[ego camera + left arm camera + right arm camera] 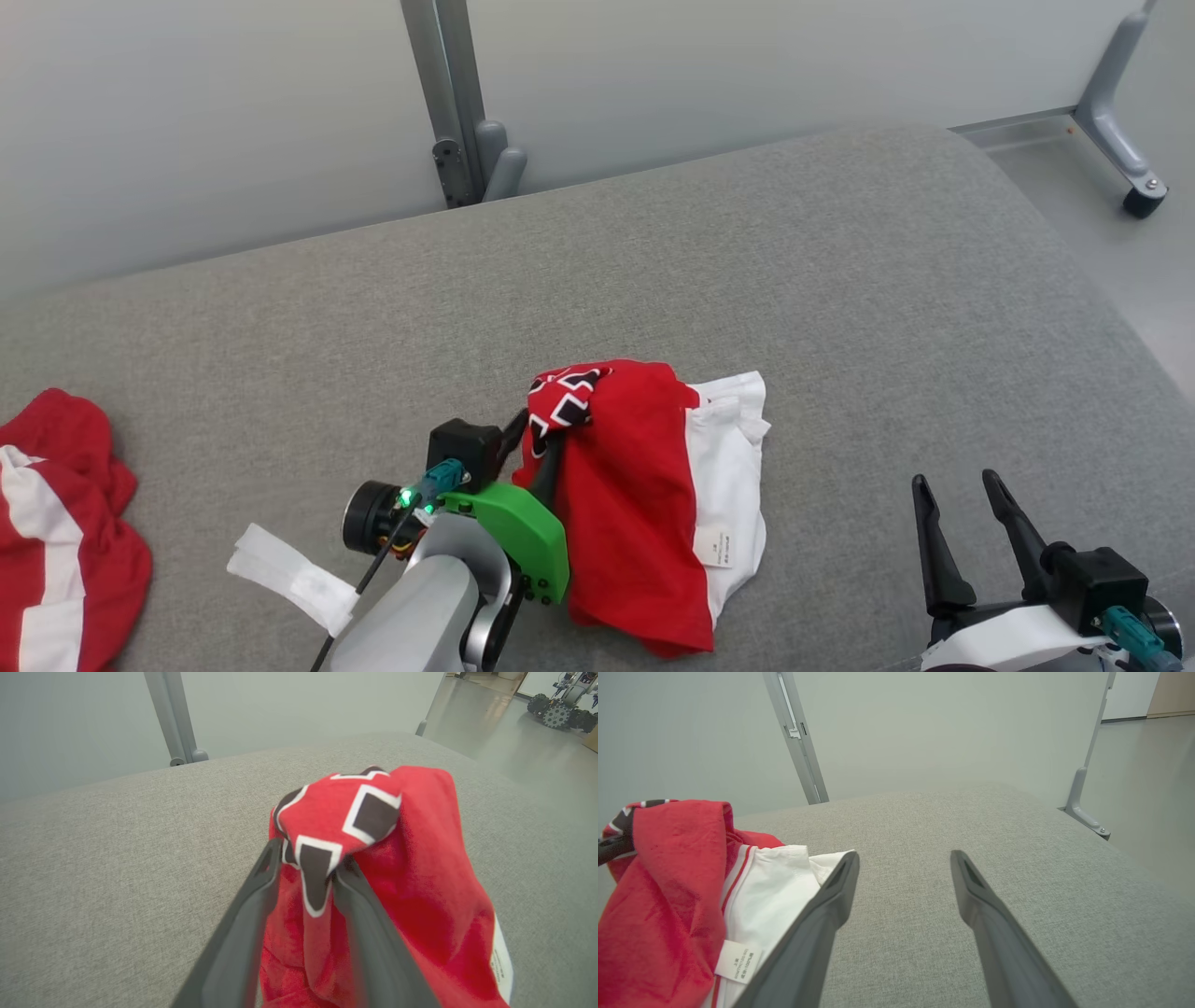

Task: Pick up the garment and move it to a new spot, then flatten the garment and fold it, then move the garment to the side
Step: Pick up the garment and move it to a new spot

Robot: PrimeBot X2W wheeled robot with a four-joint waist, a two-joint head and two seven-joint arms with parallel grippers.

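Observation:
A red and white garment (653, 495) with a black-and-white patterned patch hangs bunched over the grey cushion (747, 261), lifted at its top. My left gripper (546, 439) is opening at the patterned part; in the left wrist view the cloth (373, 858) is between the two dark fingers (261, 891). The garment's white side with a small label (738, 961) lies left of my right gripper (903, 868). My right gripper (962, 490) stands open at the lower right, apart from the cloth, holding nothing.
A second red and white garment (56, 532) lies crumpled at the cushion's left edge. A small white cloth piece (289, 574) sits beside my left forearm. Metal frame posts (462, 103) stand behind the cushion, and a wheeled leg (1125, 140) at the far right on the floor.

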